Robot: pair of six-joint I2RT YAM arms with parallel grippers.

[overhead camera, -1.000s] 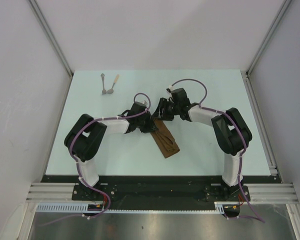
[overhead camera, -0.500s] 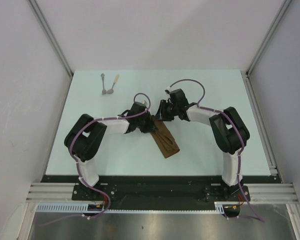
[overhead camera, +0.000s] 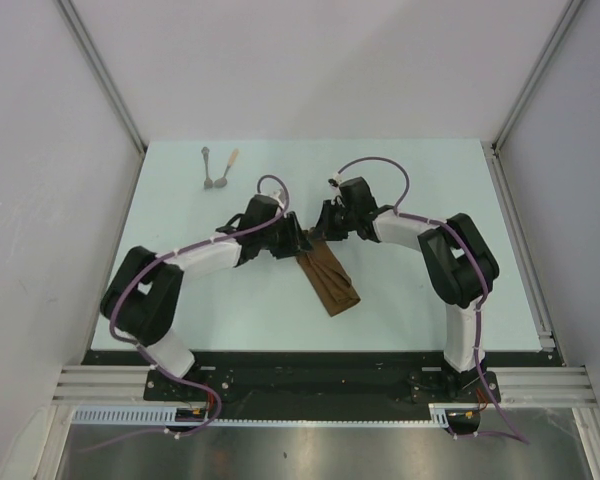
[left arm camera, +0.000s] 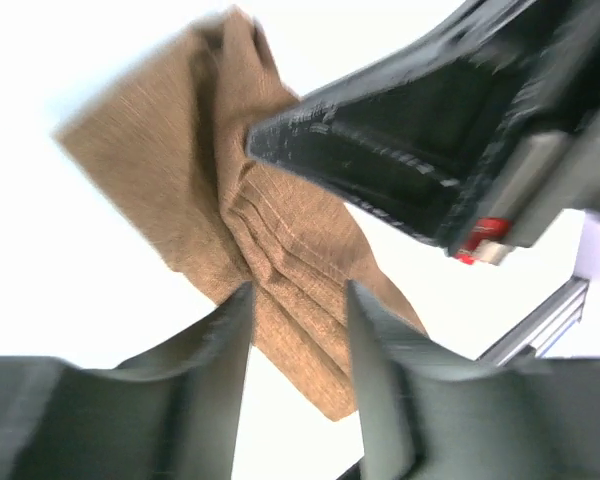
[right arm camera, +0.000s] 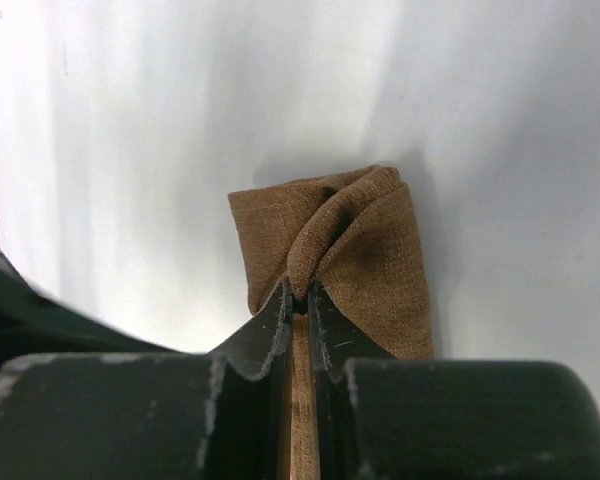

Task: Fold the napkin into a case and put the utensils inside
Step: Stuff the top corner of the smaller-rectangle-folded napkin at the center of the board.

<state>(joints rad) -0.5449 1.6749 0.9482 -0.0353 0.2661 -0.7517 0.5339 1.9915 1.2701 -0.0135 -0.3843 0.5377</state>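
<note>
Mid-fold: right end effector point(right arm camera: 298, 294) pinches the napkin point(right arm camera: 365, 240) at its far end, left end effector point(left arm camera: 298, 300) parted, seemingly clear of it; next, draw that end over.

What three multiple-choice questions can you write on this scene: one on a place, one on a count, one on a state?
1. Where do the utensils lie?
A. at the far left of the table
B. at the near right corner
C. between the arm bases

2. How many utensils are there?
A. one
B. two
C. four

3. What is the right gripper doing?
A. standing open
B. shut on the napkin
C. holding a utensil

Answers: 1 A, they lie side by side, apart from the napkin. 2 B, two handles show from above. 3 B, its jaws pinch a brown fold.
</note>
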